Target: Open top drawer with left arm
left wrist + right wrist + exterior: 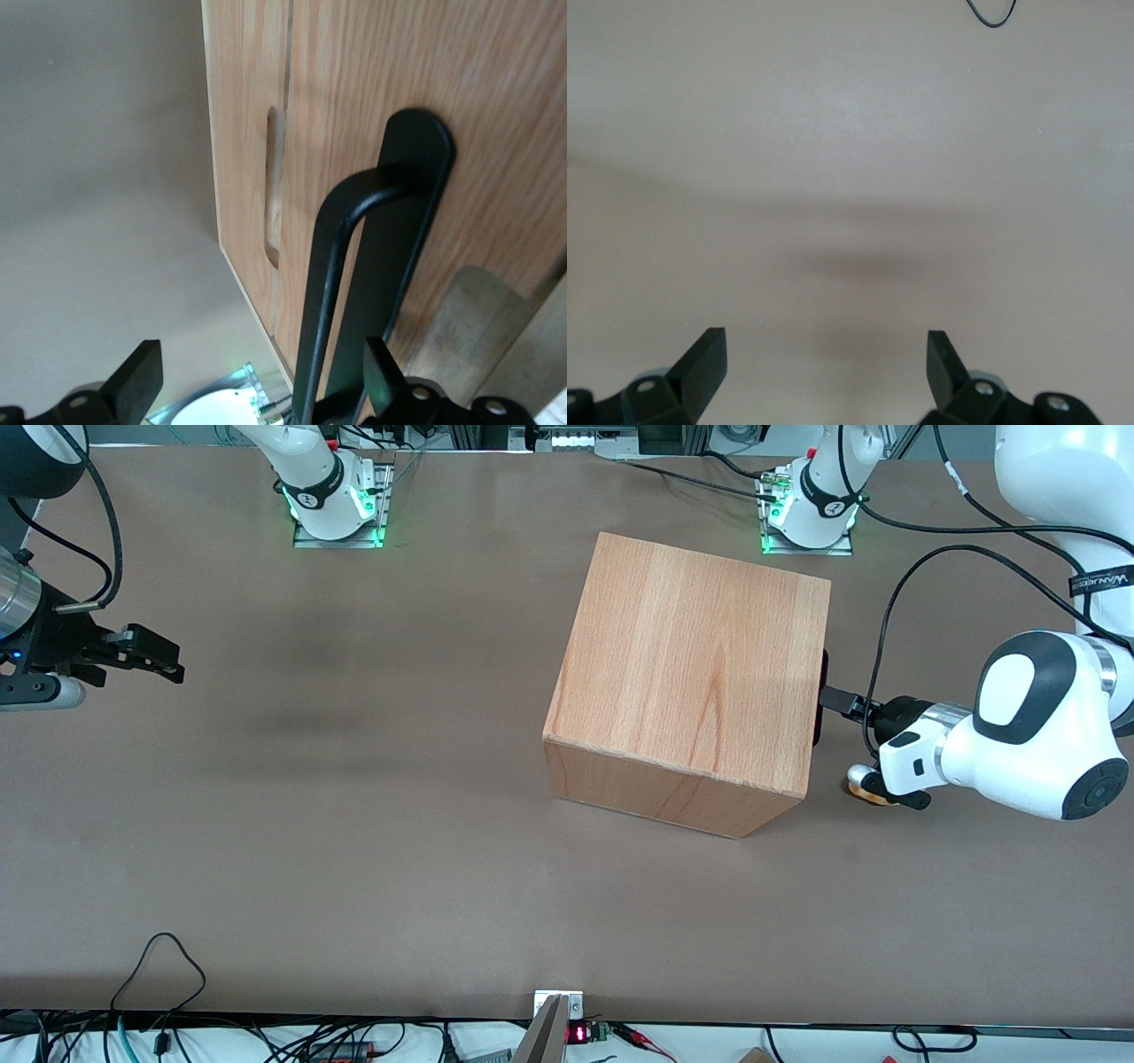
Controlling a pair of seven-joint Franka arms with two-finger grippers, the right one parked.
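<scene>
The top drawer (pixel 425 106), shut flush in the wooden cabinet (pixel 691 673) and facing the working arm's end of the tabletop (pixel 354 824), has its black bar handle (pixel 341 266) between the wide-open fingers (pixel 137 376) of the left arm's gripper (pixel 257 376), nothing gripped yet, with bare tabletop there for pulling out.

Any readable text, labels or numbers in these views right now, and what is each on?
"WANJEE…": white print on a black band around the left arm; the rest is unreadable.
Red digits on a small display at the table edge: too small to read.
Cabinet, top drawer and gripper: no text.
</scene>
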